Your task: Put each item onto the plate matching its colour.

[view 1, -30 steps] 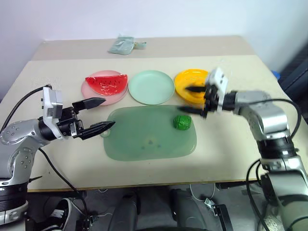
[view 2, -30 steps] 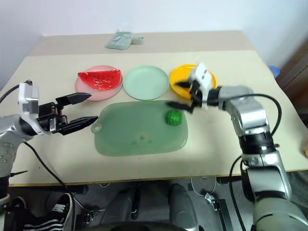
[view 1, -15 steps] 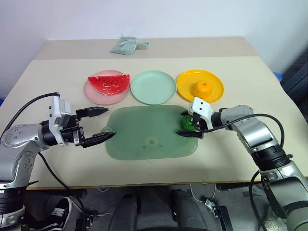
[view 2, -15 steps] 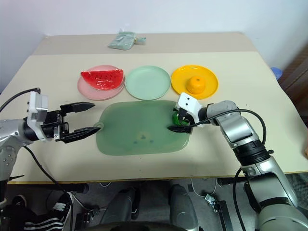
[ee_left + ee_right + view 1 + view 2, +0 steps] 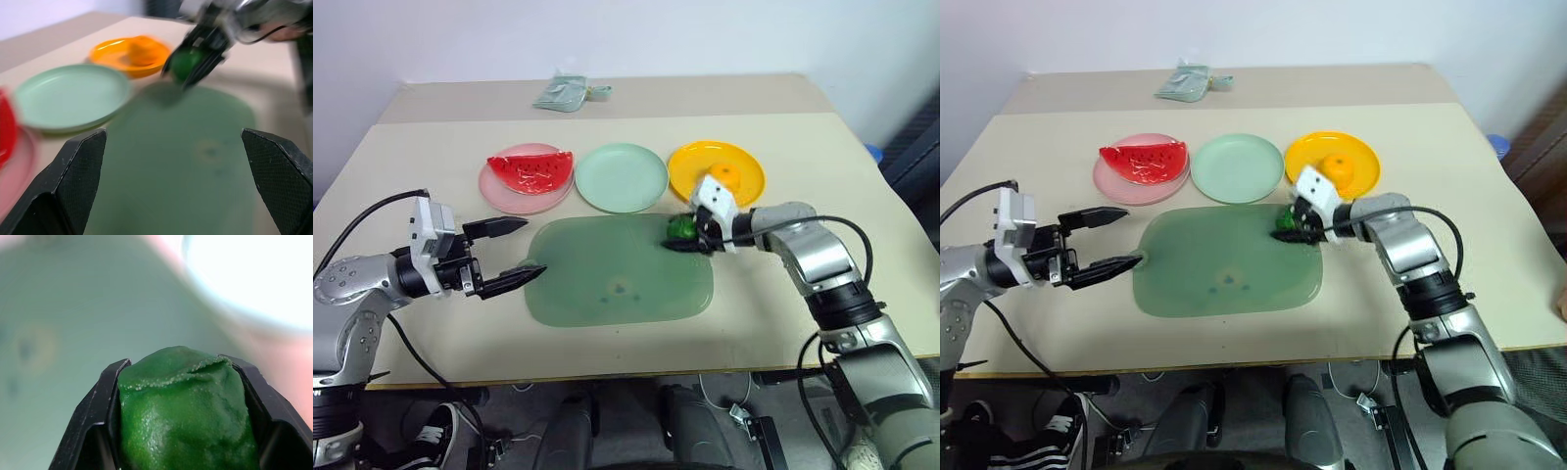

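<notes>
The right claw is clamping its two black fingers on the dark green leafy ball, one finger pressing against each side of it. It is holding the ball at the far right corner of the translucent green cutting mat, just beside the near rim of the yellow-orange plate; whether the ball is touching the mat or hanging just above it cannot be told. In the left wrist view the ball is sitting between the same fingers, over the mat's far edge.

The left claw is standing with its fingers spread wide apart and nothing between them, pointing level across the tabletop toward the mat's left end; its nearer fingertip is lying close to the mat's small tab, and contact cannot be told.

Beyond the mat, three plates are sitting in a row. The pink plate on the left is carrying the red watermelon wedge. The pale mint green plate in the middle is sitting between the other two. The yellow-orange plate on the right is carrying the round orange, partly hidden behind the right claw's white housing. A folded pale green cloth is lying well apart, near the far edge of the tabletop.
</notes>
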Robot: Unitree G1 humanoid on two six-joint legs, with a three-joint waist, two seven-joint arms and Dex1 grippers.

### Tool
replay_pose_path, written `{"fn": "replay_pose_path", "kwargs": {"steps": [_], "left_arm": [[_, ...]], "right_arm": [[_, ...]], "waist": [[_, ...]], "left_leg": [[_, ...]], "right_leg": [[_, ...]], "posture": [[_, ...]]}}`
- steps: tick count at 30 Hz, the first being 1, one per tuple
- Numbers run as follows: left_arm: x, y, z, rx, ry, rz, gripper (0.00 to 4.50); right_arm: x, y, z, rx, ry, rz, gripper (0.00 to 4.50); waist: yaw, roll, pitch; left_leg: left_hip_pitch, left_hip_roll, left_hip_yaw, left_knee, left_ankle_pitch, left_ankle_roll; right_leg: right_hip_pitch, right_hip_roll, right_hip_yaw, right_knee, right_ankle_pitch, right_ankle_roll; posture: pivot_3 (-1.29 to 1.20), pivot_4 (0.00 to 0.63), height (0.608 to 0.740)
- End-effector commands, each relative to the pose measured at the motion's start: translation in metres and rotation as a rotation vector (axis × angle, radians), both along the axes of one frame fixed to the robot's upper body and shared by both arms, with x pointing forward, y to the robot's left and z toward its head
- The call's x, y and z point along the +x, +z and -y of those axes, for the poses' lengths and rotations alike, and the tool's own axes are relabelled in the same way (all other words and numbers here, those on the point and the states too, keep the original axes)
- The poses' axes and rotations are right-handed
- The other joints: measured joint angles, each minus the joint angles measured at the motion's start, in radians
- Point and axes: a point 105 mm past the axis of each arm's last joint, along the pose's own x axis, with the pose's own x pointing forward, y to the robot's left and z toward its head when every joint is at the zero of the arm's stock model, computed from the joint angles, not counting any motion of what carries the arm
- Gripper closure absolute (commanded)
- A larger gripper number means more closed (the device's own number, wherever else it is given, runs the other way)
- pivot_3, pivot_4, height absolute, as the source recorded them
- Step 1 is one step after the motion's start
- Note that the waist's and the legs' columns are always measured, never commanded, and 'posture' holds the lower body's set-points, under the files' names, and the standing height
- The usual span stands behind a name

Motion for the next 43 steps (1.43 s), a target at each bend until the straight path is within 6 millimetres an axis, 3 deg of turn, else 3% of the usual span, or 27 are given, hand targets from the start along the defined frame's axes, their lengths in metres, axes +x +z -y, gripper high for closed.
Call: {"fn": "replay_pose_path", "kwargs": {"steps": [1, 6, 9, 14, 16, 19, 21, 23, 26, 28, 36, 40, 43], "left_arm": [[0.014, 0.012, -0.007, -0.052, 0.094, 0.034, 0.0], [0.022, 0.011, -0.001, -0.063, 0.131, 0.052, 0.0], [0.017, 0.011, 0.003, -0.065, 0.118, 0.045, 0.0], [0.01, 0.01, -0.005, -0.071, 0.154, 0.054, 0.0], [0.009, 0.009, -0.004, -0.074, 0.156, 0.052, 0.0], [0.009, 0.008, 0.0, -0.094, 0.138, 0.062, 0.0], [0.007, 0.011, 0.006, -0.118, 0.094, 0.065, 0.0], [0.004, 0.014, 0.012, -0.134, 0.063, 0.078, 0.0], [0.005, 0.009, 0.017, -0.128, 0.018, 0.062, 0.0], [0.006, 0.005, 0.021, -0.119, -0.021, 0.057, 0.0], [0.017, 0.007, 0.055, -0.149, -0.175, 0.062, 0.0], [0.018, 0.003, 0.041, -0.144, -0.224, 0.008, 0.0], [0.025, 0.003, 0.039, -0.139, -0.225, 0.012, 0.0]], "right_arm": [[0.025, 0.044, -0.034, 0.126, -0.065, 0.187, 2.34], [0.059, 0.041, -0.076, 0.084, -0.156, 0.281, 2.34], [0.076, 0.026, -0.077, 0.012, -0.241, 0.271, 2.34], [0.084, 0.035, -0.058, 0.044, -0.287, 0.317, 0.02], [0.084, 0.037, -0.055, 0.074, -0.275, 0.307, 0.02], [0.079, 0.065, -0.044, 0.287, -0.249, 0.26, 0.02], [0.067, 0.081, -0.036, 0.393, -0.164, 0.246, 0.02], [0.045, 0.081, -0.025, 0.368, -0.043, 0.258, 0.02], [-0.017, 0.053, -0.004, 0.144, 0.192, 0.324, 0.02], [-0.047, 0.036, 0.011, 0.032, 0.26, 0.325, 0.02], [-0.076, 0.034, 0.072, -0.033, 0.101, 0.209, 0.02], [-0.095, 0.028, 0.09, -0.039, 0.07, 0.132, 0.02], [-0.092, 0.026, 0.097, -0.066, 0.001, 0.149, 0.02]], "waist": [[-0.002, 0.0, 0.0], [0.002, 0.0, 0.0], [0.004, 0.0, 0.0], [-0.003, 0.0, 0.0], [-0.004, 0.0, 0.0], [-0.004, 0.001, 0.0], [-0.003, 0.001, 0.0], [0.003, 0.0, 0.0], [0.032, 0.0, 0.0], [0.035, 0.0, 0.0], [0.026, 0.001, 0.0], [0.03, 0.001, 0.0], [0.03, 0.001, 0.0]], "left_leg": [[0.0, 0.0, 0.0, 0.0, 0.0, 0.0], [-0.001, -0.001, 0.0, -0.001, 0.0, -0.001], [-0.001, -0.001, 0.0, -0.001, 0.0, -0.001], [-0.001, -0.001, 0.0, -0.002, 0.001, -0.001], [-0.001, -0.001, 0.0, -0.003, 0.001, -0.002], [-0.001, -0.001, 0.0, -0.003, 0.001, -0.002], [-0.001, -0.001, 0.0, -0.003, 0.001, -0.002], [-0.001, 0.0, 0.0, -0.003, 0.001, -0.001], [-0.001, -0.001, -0.002, -0.001, 0.0, -0.001], [-0.001, -0.001, -0.001, 0.0, 0.0, 0.0], [0.002, 0.0, 0.001, 0.001, 0.0, 0.0], [0.001, 0.0, 0.001, 0.001, 0.0, 0.0], [0.001, 0.0, 0.002, 0.002, 0.0, 0.0]], "right_leg": [[0.0, 0.0, 0.0, 0.0, 0.0, 0.0], [-0.001, -0.001, 0.0, 0.0, 0.0, 0.0], [-0.001, -0.001, 0.0, -0.001, 0.0, 0.0], [-0.002, -0.001, 0.0, 0.0, 0.0, 0.0], [-0.002, -0.001, 0.0, 0.0, 0.0, 0.0], [-0.002, 0.0, 0.0, 0.0, 0.0, 0.0], [-0.002, 0.0, 0.0, 0.0, 0.0, 0.0], [-0.002, 0.0, 0.0, 0.0, 0.0, 0.0], [0.001, -0.001, -0.001, -0.002, 0.0, 0.0], [0.002, -0.001, -0.001, -0.003, 0.0, 0.0], [0.003, 0.001, 0.001, 0.0, 0.0, 0.0], [0.002, 0.0, 0.001, -0.001, 0.0, 0.0], [0.002, 0.0, 0.001, -0.001, 0.0, 0.0]], "posture": [[0.0, 0.15, 0.738], [0.0, 0.15, 0.738], [0.0, 0.15, 0.738], [0.0, 0.15, 0.738], [0.0, 0.15, 0.738], [0.0, 0.15, 0.738], [0.0, 0.15, 0.738], [0.0, 0.15, 0.738], [0.0, 0.15, 0.738], [0.0, 0.15, 0.738], [0.0, 0.15, 0.738], [0.0, 0.15, 0.738], [0.0, 0.15, 0.738]]}}
